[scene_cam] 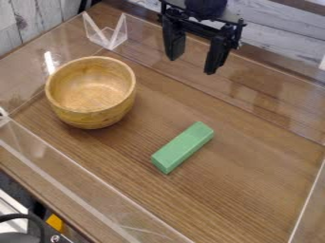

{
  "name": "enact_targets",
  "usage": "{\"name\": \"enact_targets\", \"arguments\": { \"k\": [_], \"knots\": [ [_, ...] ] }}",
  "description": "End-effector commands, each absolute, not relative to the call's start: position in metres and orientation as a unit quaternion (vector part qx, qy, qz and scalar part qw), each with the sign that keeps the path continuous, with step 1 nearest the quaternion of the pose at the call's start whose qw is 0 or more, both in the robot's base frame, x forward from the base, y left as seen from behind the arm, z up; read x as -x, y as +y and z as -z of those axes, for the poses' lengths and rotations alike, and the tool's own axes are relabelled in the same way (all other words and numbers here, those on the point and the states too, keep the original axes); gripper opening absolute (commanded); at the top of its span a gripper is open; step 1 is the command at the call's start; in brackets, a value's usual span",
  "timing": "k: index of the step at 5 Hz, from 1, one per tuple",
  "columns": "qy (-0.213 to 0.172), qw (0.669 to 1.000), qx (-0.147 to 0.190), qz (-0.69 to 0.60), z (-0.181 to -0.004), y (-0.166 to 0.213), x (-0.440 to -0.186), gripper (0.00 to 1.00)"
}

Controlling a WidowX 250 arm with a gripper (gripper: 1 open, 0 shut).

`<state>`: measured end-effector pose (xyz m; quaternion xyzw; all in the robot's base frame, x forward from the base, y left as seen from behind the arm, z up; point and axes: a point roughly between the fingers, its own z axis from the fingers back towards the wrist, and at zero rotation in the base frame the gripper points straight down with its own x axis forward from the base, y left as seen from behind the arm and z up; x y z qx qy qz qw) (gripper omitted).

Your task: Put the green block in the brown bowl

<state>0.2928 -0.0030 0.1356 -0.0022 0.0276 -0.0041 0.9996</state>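
The green block (181,147), a small bright green bar, lies flat on the wooden table right of centre, angled from lower left to upper right. The brown bowl (90,91), round, light wood with a golden inside, stands to the left and holds nothing. My gripper (196,52) hangs at the top of the view, pointing down, well above and behind the block. Its black fingers stand apart with nothing between them, so it is open.
Clear plastic walls (76,176) fence the table along the front, left and right. A folded clear plastic piece (106,30) stands at the back left. A pale plank wall runs behind the table.
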Motion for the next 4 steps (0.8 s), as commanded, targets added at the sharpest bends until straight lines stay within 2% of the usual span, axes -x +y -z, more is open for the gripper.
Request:
{"name": "enact_targets", "arguments": {
  "k": [1, 2, 3, 4],
  "knots": [
    [0.035, 0.999, 0.006, -0.009, -0.133, -0.009, -0.287, 1.00],
    [0.038, 0.999, 0.013, 0.010, -0.118, 0.001, -0.267, 1.00],
    [0.033, 0.999, 0.013, 0.027, -0.099, 0.009, -0.258, 1.00],
    [0.027, 0.998, 0.008, 0.059, -0.088, 0.014, -0.244, 1.00]
  ]
}}
